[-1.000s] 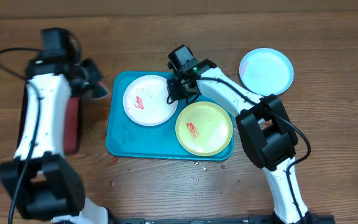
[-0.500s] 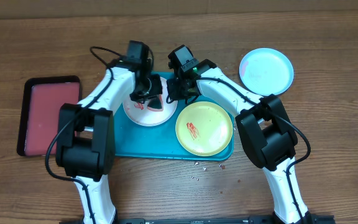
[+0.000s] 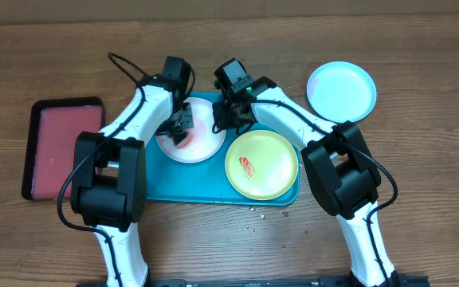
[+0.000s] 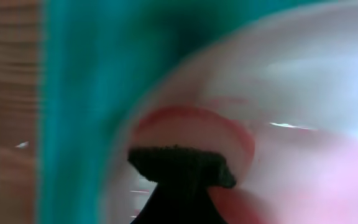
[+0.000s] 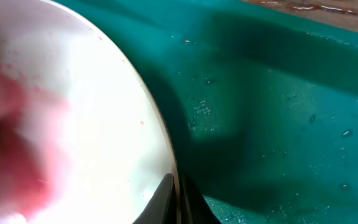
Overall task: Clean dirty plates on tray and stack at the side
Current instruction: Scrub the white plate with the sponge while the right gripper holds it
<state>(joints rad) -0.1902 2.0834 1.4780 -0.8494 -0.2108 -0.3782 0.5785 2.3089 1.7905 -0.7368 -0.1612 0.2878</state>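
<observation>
The turquoise tray (image 3: 154,179) holds a white plate (image 3: 202,143) and a yellow-green plate (image 3: 273,151) with a red smear (image 3: 248,167). A pale blue plate (image 3: 341,90) lies on the table at the far right. My left gripper (image 3: 180,129) is down on the white plate, shut on a pink-red sponge (image 4: 191,127); its wrist view is blurred. My right gripper (image 3: 228,119) is shut on the white plate's right rim (image 5: 160,143), fingers pinched together (image 5: 178,190) over the tray floor (image 5: 278,112).
A black-rimmed tray with a pink-red inside (image 3: 62,147) lies at the left on the wooden table. Small crumbs (image 3: 253,214) lie in front of the turquoise tray. The two arms meet closely over the white plate.
My left arm swung from the black-rimmed tray over to the white plate, then shifted slightly left and nearer on it. My right gripper and all plates stayed put.
</observation>
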